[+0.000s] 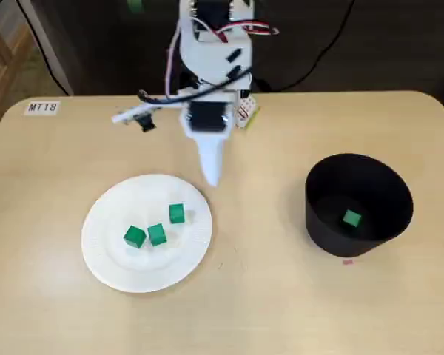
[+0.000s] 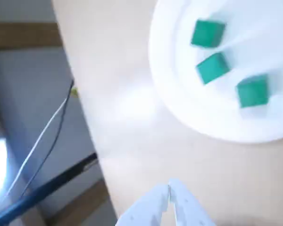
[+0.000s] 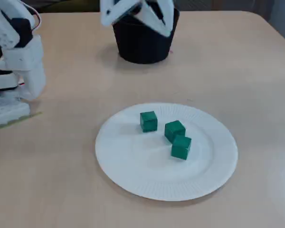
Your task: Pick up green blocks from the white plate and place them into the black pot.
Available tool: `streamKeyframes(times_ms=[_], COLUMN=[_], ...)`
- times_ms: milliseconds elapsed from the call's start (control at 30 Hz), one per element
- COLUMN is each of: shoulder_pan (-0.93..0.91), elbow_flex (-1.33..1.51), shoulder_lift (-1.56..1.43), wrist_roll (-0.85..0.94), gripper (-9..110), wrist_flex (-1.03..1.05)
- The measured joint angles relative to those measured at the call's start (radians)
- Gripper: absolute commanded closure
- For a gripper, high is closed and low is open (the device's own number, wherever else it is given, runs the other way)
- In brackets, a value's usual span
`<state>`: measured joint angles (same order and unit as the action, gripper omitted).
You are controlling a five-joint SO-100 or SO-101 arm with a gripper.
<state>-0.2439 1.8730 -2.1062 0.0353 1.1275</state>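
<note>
Going by the fixed view that faces me across the table (image 1: 281, 310), the label (image 1: 42, 107) reading MT18 sits far off beyond the upper left of the white paper plate (image 1: 155, 274). The plate is round with a ribbed rim, and three small bright green cubes lie on it, each with a matte, plain face. The left block (image 1: 135, 237) sits a little left of the plate's middle. The middle block (image 1: 157, 234) is just beside it, and I cannot tell whether they touch. The right block (image 1: 176, 213) stands apart, nearer the plate's far rim. The cubes have equal sides, so none has a long axis. Together they form a short line that climbs from lower left to upper right across the plate, and each is turned at a slightly different angle. My gripper (image 1: 212, 174) hangs over bare table, off the plate's far right edge, tip pointing down, to the right of all three. In the wrist view its fingers (image 2: 179, 197) are pressed together with nothing between them. Well to the right of the plate stands the black pot (image 1: 318, 222), upright and open-topped, with a fourth block (image 1: 351, 218) lying on its floor.
</note>
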Motion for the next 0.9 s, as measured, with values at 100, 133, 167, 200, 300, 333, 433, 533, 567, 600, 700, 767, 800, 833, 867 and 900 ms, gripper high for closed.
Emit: streamKeyframes(times_ms=[100,133,167,200,300,333,433,533,567,600,700,767,800,833,867,900], shoulder_pan=[-0.066,-0.078,-0.097,-0.117,-0.176,-0.193,-0.23,-0.245,-0.247,-0.249,-0.245,-0.245,-0.249,-0.252,-0.256,-0.258], elbow_flex=[0.021,0.021,0.021,0.023,0.021,0.015,-0.063,-0.207,-0.252,-0.287,-0.357,-0.382,-0.387,-0.388,-0.388,-0.396], shoulder_lift=[0.032,0.046,0.066,0.084,0.143,0.169,0.27,0.394,0.431,0.465,0.563,0.615,0.632,0.65,0.667,0.687], wrist_roll=[0.011,0.011,0.011,0.011,0.011,0.011,0.011,0.011,0.009,0.005,-0.008,-0.008,-0.008,-0.008,-0.008,-0.008], gripper=[104,104,104,104,104,104,104,104,104,102,92,85,82,81,80,79], wrist_flex=[-0.009,-0.009,-0.008,-0.003,0.005,0.012,0.074,0.169,0.186,0.193,0.199,0.199,0.198,0.193,0.184,0.176])
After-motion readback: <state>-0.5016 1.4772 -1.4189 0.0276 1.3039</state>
